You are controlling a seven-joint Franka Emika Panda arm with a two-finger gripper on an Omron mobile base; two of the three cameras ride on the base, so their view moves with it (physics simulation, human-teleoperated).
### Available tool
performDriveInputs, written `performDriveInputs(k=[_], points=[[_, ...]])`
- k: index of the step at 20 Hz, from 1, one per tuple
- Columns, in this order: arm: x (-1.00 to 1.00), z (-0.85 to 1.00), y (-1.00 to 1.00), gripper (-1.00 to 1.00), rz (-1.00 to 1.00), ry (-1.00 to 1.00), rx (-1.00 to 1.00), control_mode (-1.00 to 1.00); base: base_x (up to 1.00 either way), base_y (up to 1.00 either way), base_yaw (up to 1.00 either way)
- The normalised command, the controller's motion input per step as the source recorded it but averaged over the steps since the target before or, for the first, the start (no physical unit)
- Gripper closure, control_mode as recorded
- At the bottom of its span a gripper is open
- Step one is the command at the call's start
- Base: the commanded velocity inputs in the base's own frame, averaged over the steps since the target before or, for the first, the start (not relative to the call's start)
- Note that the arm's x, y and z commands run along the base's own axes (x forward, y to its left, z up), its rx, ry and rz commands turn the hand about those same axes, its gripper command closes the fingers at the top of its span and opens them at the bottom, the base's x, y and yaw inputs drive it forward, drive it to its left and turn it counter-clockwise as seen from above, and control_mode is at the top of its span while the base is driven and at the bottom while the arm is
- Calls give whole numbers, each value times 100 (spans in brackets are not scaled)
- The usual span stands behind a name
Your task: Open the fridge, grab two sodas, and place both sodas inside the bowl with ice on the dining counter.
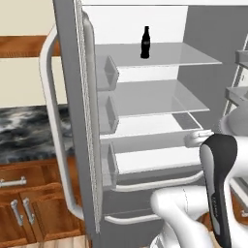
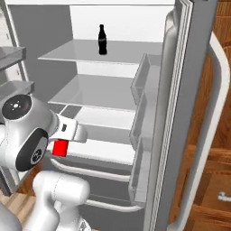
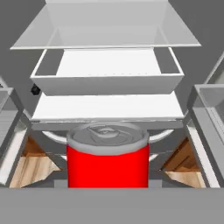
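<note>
Hand view: a red soda can with a grey pull-tab lid is gripped tight by the gripper, held right up against the camera. From the right base view, the same can is seen clamped at the end of the arm, in front of the open fridge. Beyond the gripper, white shelves and a drawer are seen. Well above it, a black soda bottle is left standing upright on the top shelf.

fridge: grey, doors open, white shelves inside
soda bottle: black, upright, top shelf
red can: upright, silver lid
</note>
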Motion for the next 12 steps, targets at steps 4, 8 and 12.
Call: performDriveInputs(k=[4, 8, 12], points=[[0, 0, 0, 100, 0, 0, 0, 100, -91, 0, 18], [0, 0, 0, 100, 0, 0, 0, 100, -88, 0, 22], [0, 0, 0, 100, 0, 0, 0, 100, -95, -4, 26]])
